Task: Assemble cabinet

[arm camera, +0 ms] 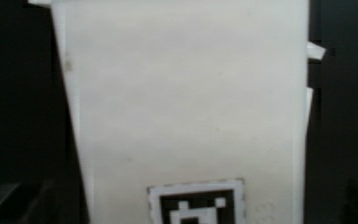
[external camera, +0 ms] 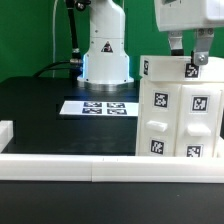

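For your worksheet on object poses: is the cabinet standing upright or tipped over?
Upright: the cabinet stands tall on the table, its sides vertical.

White parts, black tags, black table

The cabinet (external camera: 180, 110) at the exterior view's right is white with black-and-white square tags; the wrist view shows its plain white face (arm camera: 185, 110) with one such tag at the lower edge. The marker board (external camera: 98, 106), centre frame, is white with black tags. The table (external camera: 40, 105) is black; the border rail (external camera: 60, 167) white.
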Robot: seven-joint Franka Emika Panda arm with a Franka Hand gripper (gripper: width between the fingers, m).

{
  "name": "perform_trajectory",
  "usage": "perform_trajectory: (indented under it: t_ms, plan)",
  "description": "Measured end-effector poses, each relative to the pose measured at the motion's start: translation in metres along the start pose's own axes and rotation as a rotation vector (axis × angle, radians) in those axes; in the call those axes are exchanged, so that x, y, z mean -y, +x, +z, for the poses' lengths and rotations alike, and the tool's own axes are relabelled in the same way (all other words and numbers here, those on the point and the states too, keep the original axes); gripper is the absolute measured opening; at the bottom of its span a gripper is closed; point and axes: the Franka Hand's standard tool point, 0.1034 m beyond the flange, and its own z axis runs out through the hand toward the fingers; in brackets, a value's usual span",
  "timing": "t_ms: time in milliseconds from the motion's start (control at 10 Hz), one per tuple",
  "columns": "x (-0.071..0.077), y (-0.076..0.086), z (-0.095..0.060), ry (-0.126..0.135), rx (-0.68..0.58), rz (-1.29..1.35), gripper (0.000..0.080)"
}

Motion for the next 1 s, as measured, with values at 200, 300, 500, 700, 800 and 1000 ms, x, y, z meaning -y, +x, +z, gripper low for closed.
perform_trajectory:
  t_ms: [200, 300, 500, 700, 800, 1000]
  plan:
    - [0.003, -0.003, -0.011, 0.012, 0.020, -0.001, 0.0796]
    - [0.004, -0.005, -0.017, 0.018, 0.030, 0.001, 0.0797]
    - [0.004, -0.005, -0.015, 0.017, 0.033, -0.045, 0.0797]
    - [0.003, -0.006, -0.015, 0.009, 0.025, -0.137, 0.0797]
    - [0.003, -0.008, -0.016, -0.005, 0.017, -0.289, 0.0797]
    - [0.006, -0.009, -0.019, -0.008, 0.016, -0.552, 0.0797]
